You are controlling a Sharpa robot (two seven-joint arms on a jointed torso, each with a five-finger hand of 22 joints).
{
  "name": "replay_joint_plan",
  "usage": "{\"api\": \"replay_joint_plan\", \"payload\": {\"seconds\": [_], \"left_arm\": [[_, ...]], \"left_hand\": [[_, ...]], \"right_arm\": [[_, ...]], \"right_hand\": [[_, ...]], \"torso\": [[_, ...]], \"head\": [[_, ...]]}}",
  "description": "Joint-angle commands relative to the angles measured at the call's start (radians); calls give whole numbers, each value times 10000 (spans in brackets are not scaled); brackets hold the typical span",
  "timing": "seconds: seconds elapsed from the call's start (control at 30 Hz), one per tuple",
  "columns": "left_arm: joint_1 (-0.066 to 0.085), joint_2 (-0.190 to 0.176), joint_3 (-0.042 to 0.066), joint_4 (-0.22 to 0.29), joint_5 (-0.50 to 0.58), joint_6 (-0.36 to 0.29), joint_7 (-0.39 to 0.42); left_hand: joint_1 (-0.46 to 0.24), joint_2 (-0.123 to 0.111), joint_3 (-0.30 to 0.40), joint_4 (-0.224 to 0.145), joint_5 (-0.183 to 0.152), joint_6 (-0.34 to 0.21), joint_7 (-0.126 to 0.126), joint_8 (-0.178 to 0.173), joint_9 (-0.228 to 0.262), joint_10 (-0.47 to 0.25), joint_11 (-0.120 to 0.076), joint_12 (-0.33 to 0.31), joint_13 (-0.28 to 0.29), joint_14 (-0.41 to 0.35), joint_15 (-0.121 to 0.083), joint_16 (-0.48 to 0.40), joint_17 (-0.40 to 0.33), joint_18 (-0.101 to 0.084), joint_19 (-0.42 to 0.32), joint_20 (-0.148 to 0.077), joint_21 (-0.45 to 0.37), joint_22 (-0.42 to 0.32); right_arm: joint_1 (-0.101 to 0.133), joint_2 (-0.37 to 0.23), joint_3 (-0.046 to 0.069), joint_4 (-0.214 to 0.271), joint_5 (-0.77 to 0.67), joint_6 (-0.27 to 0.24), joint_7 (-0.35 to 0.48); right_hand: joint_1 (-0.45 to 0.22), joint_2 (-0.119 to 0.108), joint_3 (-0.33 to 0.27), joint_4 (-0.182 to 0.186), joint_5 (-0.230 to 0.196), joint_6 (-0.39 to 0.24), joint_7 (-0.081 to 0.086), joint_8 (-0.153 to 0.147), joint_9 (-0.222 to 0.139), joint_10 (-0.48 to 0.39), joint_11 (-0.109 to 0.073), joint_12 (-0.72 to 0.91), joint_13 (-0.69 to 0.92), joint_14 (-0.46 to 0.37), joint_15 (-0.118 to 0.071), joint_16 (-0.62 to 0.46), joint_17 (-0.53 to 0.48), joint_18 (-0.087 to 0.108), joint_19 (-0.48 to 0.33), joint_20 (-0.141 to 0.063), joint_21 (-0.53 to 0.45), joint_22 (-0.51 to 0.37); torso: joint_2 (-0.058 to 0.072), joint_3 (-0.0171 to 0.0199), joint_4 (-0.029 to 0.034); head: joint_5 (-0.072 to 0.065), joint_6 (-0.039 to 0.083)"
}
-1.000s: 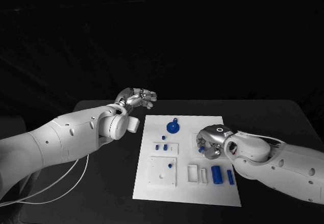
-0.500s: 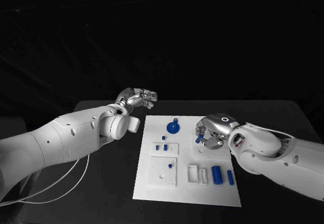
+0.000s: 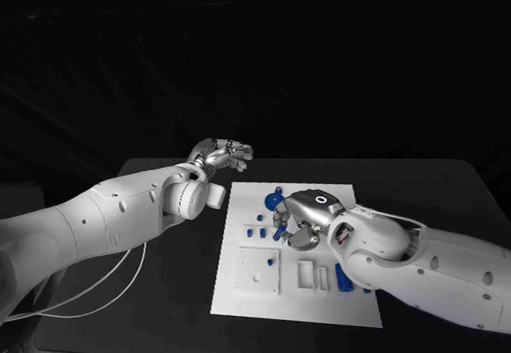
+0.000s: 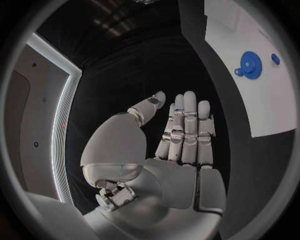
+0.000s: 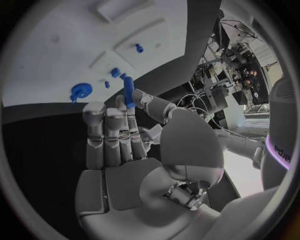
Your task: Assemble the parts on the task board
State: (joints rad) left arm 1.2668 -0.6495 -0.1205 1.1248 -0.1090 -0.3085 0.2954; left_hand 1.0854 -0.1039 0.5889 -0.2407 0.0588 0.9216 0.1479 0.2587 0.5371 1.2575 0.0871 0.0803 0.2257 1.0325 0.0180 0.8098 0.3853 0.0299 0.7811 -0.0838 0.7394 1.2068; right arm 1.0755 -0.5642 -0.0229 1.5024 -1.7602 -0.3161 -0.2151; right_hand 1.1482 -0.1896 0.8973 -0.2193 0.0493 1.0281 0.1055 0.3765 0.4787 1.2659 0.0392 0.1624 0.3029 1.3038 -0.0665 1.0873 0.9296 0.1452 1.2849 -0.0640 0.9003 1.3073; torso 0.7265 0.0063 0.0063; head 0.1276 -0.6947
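Carrying a small blue peg (image 5: 128, 93) across the task board (image 3: 246, 294) calls for a steady pinch: keep the peg upright between thumb and fingertip, line it over its socket among the small blocks on the board's left half, lower straight. Right hand (image 3: 302, 222) grasps that peg, now above the board's middle, beside the blue gear (image 3: 273, 198). Left hand (image 3: 220, 154) hangs released past the board's far left corner, fingers slightly bent and close together, holding nothing. Compared with a second ago: right hand shifted leftward from the board's right edge toward its centre; left hand unchanged.
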Motion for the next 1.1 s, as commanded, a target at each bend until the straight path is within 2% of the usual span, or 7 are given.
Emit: {"api": "replay_joint_plan", "payload": {"seconds": [0.03, 0.23, 0.3, 0.53, 0.63, 0.93, 1.1], "left_arm": [[12, 70, 10, 0, 51, 149, 105], [12, 158, 10, -27, 52, 171, 103], [13, 168, 10, -27, 52, 179, 102], [13, 204, 10, -43, 52, 191, 89], [13, 197, 10, -42, 52, 190, 89], [14, 200, 10, -26, 52, 196, 81], [14, 184, 10, -2, 52, 194, 79]], "left_hand": [[-95, 38, -16, 28, -22, -28, 18, 63, -12, 23, 68, -8, -13, 75, -4, -71, 16, 176, 7, 29, -49, 10], [-96, 42, -16, 31, -22, -26, 18, 65, -12, 25, 67, -7, -13, 76, -4, -76, 21, 176, 8, 30, -52, 12], [-96, 44, -17, 32, -22, -26, 18, 66, -13, 25, 67, -7, -13, 77, -4, -77, 23, 176, 8, 30, -53, 12], [-97, 46, -18, 35, -22, -26, 18, 67, -14, 25, 67, -7, -13, 77, -4, -82, 28, 176, 9, 30, -55, 14], [-97, 46, -18, 35, -21, -26, 19, 68, -14, 25, 67, -7, -13, 77, -4, -85, 31, 176, 9, 30, -57, 15], [-95, 46, -19, 37, -21, -27, 18, 69, -16, 25, 66, -6, -13, 78, -4, -92, 38, 176, 9, 30, -62, 18], [-95, 46, -20, 38, -20, -27, 19, 70, -17, 25, 66, -6, -13, 78, -3, -96, 42, 176, 9, 30, -64, 19]], "right_arm": [[-126, 352, -172, -158, -164, 154, 191], [-280, 849, -613, -355, -268, 246, 267], [-360, 962, -699, -409, -316, 261, 279], [-592, 1249, -866, -689, -511, 347, 235], [-656, 1312, -885, -785, -625, 347, 217], [-728, 1457, -1029, -1018, -667, 341, 221], [-729, 1478, -1055, -1103, -687, 321, 203]], "right_hand": [[30, -61, 67, -3, 10, 72, -7, 50, 17, 337, -2, 8, 41, 9, -63, 29, -14, 1166, 36, -35, 60, 161], [22, -50, 76, -10, 14, 69, -6, 45, 17, 334, -1, 5, 45, 10, -62, 25, -17, 1166, 35, -35, 59, 161], [19, -46, 78, -13, 15, 68, -5, 43, 16, 333, 0, 3, 46, 10, -61, 24, -18, 1166, 35, -35, 58, 161], [1, -22, 83, -38, 20, 63, -2, 33, 16, 327, 3, -3, 53, 10, -58, 17, -23, 1166, 35, -36, 57, 161], [-7, -13, 85, -52, 22, 62, -1, 30, 16, 325, 4, -6, 56, 10, -57, 14, -25, 1166, 35, -36, 57, 161], [-23, 5, 89, -83, 25, 65, -1, 24, 17, 326, 5, -9, 64, 13, -56, 10, -30, 1166, 36, -37, 57, 162], [-29, 10, 90, -92, 26, 66, 0, 22, 17, 326, 5, -11, 67, 14, -56, 8, -31, 1166, 37, -37, 58, 162]], "torso": [[4, -10, 31], [11, -25, 35], [12, -31, 36], [15, -21, 24], [16, -17, 23], [23, -9, 19], [18, -3, 14]], "head": [[46, -1], [161, -62], [181, -84], [250, -142], [288, -184], [339, -286], [358, -328]]}}
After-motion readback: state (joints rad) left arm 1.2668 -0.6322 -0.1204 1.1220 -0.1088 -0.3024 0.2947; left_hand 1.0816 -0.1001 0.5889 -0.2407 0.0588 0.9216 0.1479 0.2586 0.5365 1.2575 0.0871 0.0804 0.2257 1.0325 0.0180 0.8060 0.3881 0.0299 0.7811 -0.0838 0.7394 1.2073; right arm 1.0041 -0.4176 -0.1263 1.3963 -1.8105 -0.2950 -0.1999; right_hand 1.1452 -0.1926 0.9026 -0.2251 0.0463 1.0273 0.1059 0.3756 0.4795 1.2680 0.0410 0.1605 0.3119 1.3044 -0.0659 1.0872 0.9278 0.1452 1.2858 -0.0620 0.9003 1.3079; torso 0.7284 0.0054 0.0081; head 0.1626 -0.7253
